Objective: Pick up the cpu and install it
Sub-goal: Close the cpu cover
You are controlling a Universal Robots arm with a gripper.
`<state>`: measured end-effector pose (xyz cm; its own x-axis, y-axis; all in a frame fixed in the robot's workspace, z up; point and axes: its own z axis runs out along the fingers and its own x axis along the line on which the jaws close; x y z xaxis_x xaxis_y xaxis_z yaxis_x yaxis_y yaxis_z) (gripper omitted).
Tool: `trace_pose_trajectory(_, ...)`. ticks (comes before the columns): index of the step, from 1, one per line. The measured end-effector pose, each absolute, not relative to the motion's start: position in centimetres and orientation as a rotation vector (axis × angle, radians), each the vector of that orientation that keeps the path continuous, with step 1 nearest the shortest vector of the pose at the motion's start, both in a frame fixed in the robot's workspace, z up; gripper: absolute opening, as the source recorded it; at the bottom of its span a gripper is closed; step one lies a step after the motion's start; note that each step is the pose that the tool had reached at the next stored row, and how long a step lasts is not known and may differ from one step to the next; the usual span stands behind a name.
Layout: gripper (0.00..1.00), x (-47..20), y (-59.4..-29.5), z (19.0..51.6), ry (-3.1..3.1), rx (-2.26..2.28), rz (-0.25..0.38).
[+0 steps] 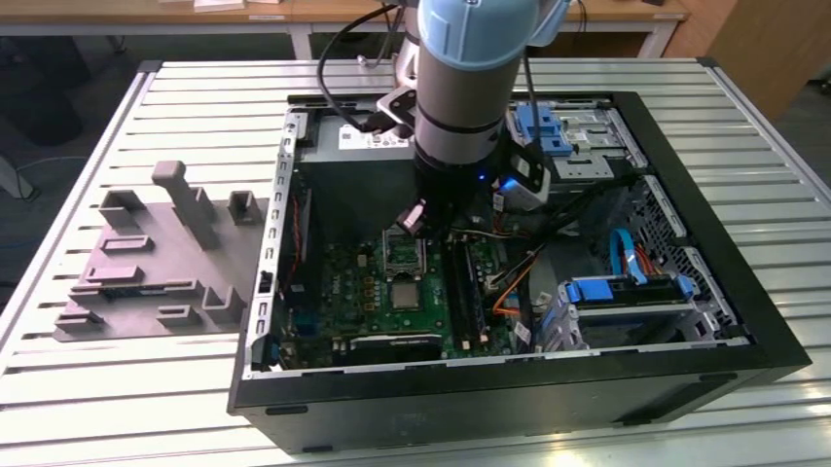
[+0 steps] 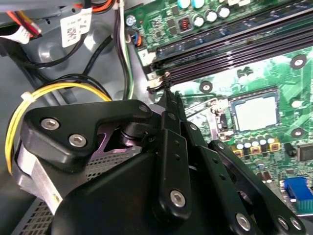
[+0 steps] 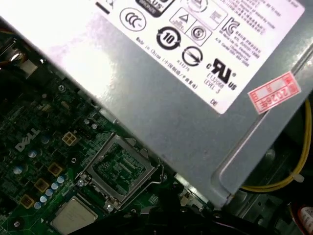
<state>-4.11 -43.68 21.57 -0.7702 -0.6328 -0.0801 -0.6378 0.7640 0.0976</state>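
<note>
Gripper [image 2: 165,98] first: in the second wrist view we see its fingers pinched together, nothing between them. Sweeping from the exterior view's left: grey fixture plate [image 1: 143,277] on the table [image 1: 130,389], then the cpu [image 1: 407,295] flat on the motherboard [image 1: 344,292] beside the socket frame [image 1: 403,255], then blue drive brackets [image 1: 624,289].

The arm [image 1: 457,88] is a silver-grey tube with a black ring [image 1: 457,129] around it. Above the ring sits a pale blue cap [image 1: 474,24]; beside it loop black cables [image 1: 322,68]. Below the ring, the gripper [image 2: 168,110] is made of black jointed bars with silver screw heads [image 2: 177,197] and a purple piece [image 2: 108,142].
</note>
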Motion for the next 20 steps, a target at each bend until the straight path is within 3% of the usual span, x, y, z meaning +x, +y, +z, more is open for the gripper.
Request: trace_pose_trajectory(20, 0.11, -4.29, -43.3, 20.53, 2.889, -1.05, 0.251)
